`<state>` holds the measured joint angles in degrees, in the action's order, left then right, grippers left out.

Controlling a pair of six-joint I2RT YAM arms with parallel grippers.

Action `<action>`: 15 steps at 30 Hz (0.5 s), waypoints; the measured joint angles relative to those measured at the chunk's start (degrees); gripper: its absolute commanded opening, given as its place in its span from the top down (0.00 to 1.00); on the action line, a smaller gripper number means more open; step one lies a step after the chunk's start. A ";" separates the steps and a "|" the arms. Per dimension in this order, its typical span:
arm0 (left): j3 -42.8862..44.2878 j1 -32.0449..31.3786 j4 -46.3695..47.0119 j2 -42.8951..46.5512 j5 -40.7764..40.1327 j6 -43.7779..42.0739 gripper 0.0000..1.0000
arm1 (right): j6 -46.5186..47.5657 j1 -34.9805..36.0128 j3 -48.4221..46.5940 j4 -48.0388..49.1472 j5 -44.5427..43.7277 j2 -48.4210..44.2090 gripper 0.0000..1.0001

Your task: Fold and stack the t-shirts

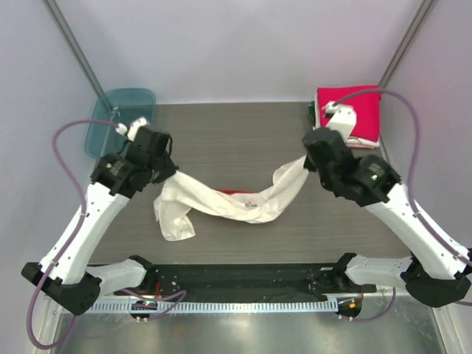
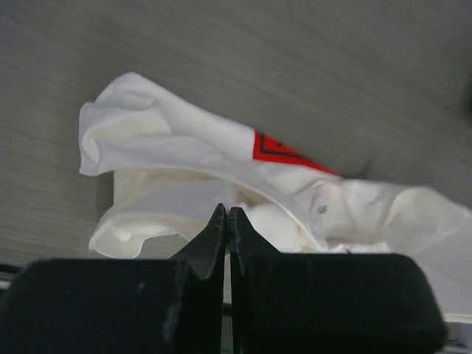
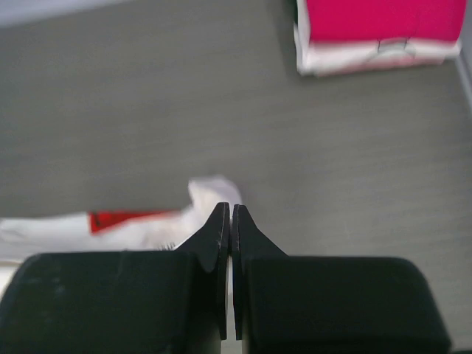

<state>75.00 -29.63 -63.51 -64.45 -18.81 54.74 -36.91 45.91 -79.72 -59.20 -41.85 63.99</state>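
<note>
A cream-white t-shirt (image 1: pixel 243 206) with a red-and-black print (image 2: pixel 276 150) hangs crumpled between my two grippers, sagging onto the middle of the table. My left gripper (image 1: pixel 171 175) is shut on its left end, and the jaws (image 2: pixel 228 210) meet with a sliver of cloth (image 2: pixel 184 162) between them. My right gripper (image 1: pixel 304 164) is shut on the right end, where white cloth (image 3: pixel 147 225) trails left from the closed jaws (image 3: pixel 228 208). A folded pinkish-red t-shirt (image 1: pixel 354 110) lies at the back right on pale folded ones (image 3: pixel 354 57).
A translucent teal tub (image 1: pixel 118 118) stands at the back left corner. A black rail (image 1: pixel 243 284) runs along the near edge between the arm bases. Grey walls close in the sides and back.
</note>
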 measured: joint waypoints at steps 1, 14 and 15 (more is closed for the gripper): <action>5.55 0.04 -1.09 -1.36 -1.57 -1.44 1.00 | 1.60 -0.42 -5.44 -0.83 -0.90 1.36 0.99; 38.25 1.53 -8.37 -0.15 -15.67 -12.87 0.99 | 11.13 -1.11 -37.40 -4.17 -12.04 -3.93 0.99; 36.02 1.57 -7.87 1.05 -15.69 -13.07 0.98 | 10.56 -1.20 -34.40 -4.15 -12.22 -5.70 0.99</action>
<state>111.02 -28.05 -71.37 -63.40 -34.50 41.67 -26.35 44.71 -114.13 -63.35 -54.06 58.28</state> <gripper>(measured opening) 0.006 0.038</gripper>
